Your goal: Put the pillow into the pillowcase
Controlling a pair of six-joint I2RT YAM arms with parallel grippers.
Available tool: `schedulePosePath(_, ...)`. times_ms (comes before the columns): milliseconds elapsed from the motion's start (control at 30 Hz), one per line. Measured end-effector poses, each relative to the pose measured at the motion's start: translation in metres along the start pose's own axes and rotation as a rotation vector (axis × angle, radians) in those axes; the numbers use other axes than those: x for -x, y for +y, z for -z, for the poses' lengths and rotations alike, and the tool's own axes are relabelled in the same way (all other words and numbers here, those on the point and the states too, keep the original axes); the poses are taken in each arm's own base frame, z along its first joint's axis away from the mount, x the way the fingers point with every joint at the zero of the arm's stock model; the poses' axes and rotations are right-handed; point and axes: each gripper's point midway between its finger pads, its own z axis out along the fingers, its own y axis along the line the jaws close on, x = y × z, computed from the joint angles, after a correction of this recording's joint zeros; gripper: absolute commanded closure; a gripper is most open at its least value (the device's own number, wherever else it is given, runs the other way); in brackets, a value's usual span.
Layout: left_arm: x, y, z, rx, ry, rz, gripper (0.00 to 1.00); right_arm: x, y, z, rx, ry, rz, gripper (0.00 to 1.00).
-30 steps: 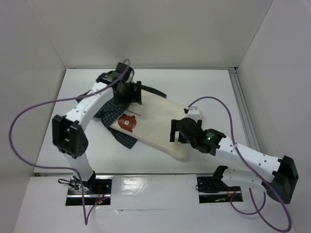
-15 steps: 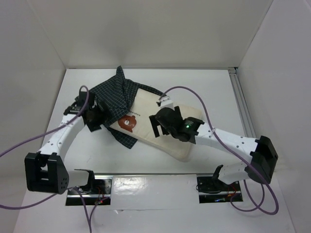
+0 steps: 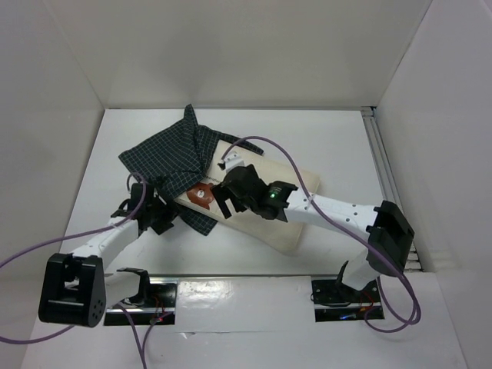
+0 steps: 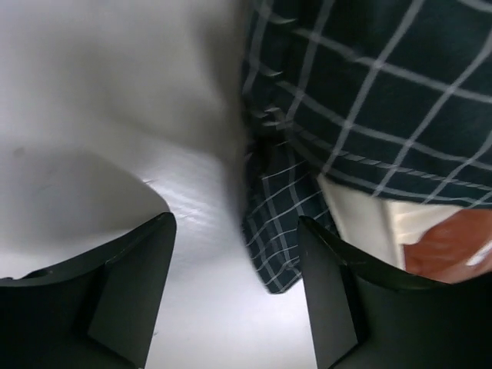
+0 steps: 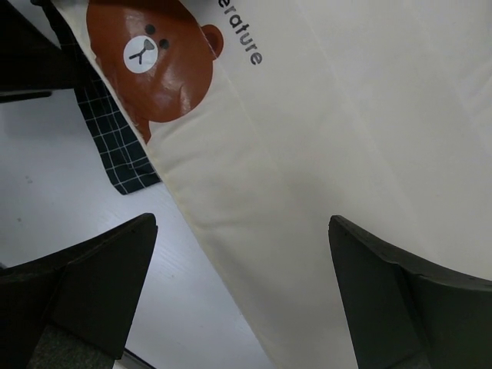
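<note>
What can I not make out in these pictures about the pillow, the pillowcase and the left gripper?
- Top view: whether the end of the pillow is already inside the pillowcase; folds hide the opening.
- Right wrist view: the start of the printed word beside the bear; the top edge cuts it off.
- Left wrist view: whether the left gripper touches the pillowcase; the cloth is blurred.

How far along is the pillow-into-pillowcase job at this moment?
Done: very little. Only the corner of the pillow by its bear print sits under the pillowcase edge; the rest lies bare. In hand: the left gripper, jaws apart, is at the pillowcase's loose corner; the right gripper hovers open over the pillow, holding nothing. Left: grip the opening and slide the whole pillow in.
</note>
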Motion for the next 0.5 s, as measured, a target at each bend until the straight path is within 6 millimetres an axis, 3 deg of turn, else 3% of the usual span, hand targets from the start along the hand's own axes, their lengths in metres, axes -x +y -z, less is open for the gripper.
schedulePosePath(67,0.004,-0.008,-0.005,-0.034,-0.011,-0.002,0.24,0.001,0.003,-0.002,0.010,0.003,0.008,0.00)
schedulePosePath(200,0.005,-0.019,-0.014,-0.090,-0.028,0.003,0.38,0.003,0.010,-0.013,0.024,0.018,0.046,0.00)
schedulePosePath(300,0.002,-0.020,-0.018,-0.119,-0.038,0.010,0.72,0.001,0.018,-0.032,0.037,0.045,0.097,0.00)
schedulePosePath(367,-0.004,-0.017,-0.020,-0.117,-0.029,0.014,1.00,-0.007,0.023,-0.047,0.042,0.074,0.140,0.00)
schedulePosePath(500,-0.005,-0.016,-0.021,-0.121,-0.033,-0.001,1.00,-0.028,0.028,-0.072,0.048,0.132,0.216,0.00)
